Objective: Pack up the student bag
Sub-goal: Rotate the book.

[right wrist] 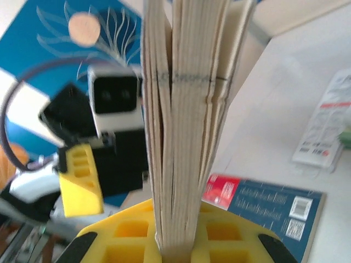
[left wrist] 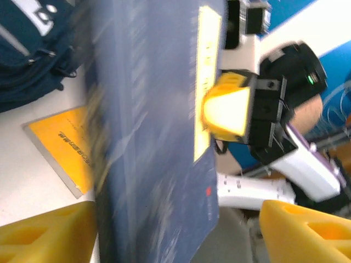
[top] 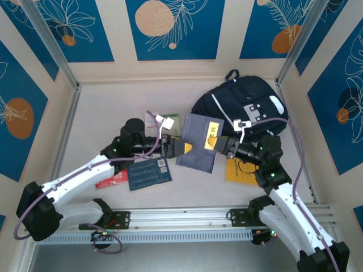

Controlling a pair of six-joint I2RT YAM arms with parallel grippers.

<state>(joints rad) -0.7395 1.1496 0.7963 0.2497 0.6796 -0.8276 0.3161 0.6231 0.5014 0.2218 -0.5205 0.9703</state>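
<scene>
Top external view: the pale surface point(top: 113, 113) carries everything, and the biggest thing on it is the student bag point(top: 244, 102), a dark navy backpack with white-grey patches. It lies at the far right, close to the corner post and beyond the right arm. Its dark fabric also shows at the upper left of the left wrist view point(left wrist: 27, 49).

Next in size is a dark blue book point(top: 195, 144) with a yellow label. It sits between the two arms, just in front of the bag, and looks raised above the surface. A smaller blue book point(top: 148, 173) lies flat by the left arm, with a red item point(top: 112, 180) at its left. A yellow book point(top: 241, 171) lies flat partly under the right arm. A white packet point(top: 164, 122) rests behind the left wrist.

The right fingers point(top: 211, 143) pinch the dark blue book at its right edge. In the right wrist view the page block stands upright, clamped between the yellow pads point(right wrist: 126, 235). The left fingers point(left wrist: 49, 230) stand spread wide on either side of the book's near edge, and the right-hand finger is clear of the cover.
</scene>
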